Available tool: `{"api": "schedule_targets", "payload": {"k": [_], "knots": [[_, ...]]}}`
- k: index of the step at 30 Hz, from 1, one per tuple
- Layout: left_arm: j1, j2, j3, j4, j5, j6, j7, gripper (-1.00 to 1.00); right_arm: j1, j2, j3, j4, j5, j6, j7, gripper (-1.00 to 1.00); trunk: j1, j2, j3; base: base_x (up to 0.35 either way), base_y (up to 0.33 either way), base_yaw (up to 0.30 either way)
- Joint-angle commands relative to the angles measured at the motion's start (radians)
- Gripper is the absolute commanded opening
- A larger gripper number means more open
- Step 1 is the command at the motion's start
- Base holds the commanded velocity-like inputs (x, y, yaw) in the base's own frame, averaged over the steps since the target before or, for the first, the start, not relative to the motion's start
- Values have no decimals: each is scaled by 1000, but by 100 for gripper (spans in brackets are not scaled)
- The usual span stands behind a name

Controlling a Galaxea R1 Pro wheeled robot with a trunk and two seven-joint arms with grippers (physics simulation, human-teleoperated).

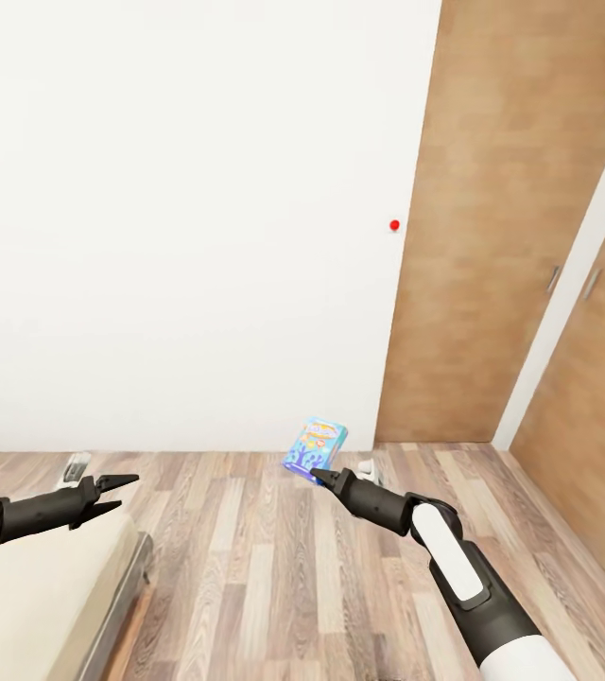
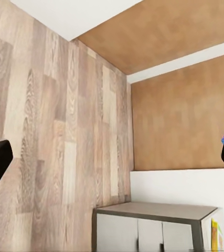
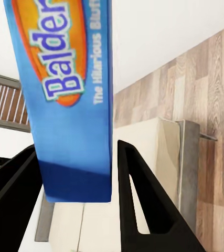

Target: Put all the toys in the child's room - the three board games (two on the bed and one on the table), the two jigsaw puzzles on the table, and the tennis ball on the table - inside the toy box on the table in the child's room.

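A blue board game box with an orange "Balderdash" logo hangs upright above the wood floor near the white wall. My right gripper is shut on its lower edge. In the right wrist view the board game sits between the two black fingers of the right gripper. My left gripper stands open with nothing in it, above the corner of the bed. Through the left wrist view the left gripper shows a wide gap. The table, toy box, jigsaw puzzles and tennis ball are out of view.
Wood-plank floor stretches between the bed and the brown wardrobe doors at the right. A bare white wall stands ahead. A low dark grey cabinet appears in the left wrist view.
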Motion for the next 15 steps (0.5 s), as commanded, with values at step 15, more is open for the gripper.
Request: {"api": "schedule_targets", "payload": {"k": [15], "knots": [[-1, 0, 1, 0, 2, 9, -4, 100, -1, 0, 1, -2, -1, 2, 4, -100, 1, -2, 5, 0, 0, -281]]}}
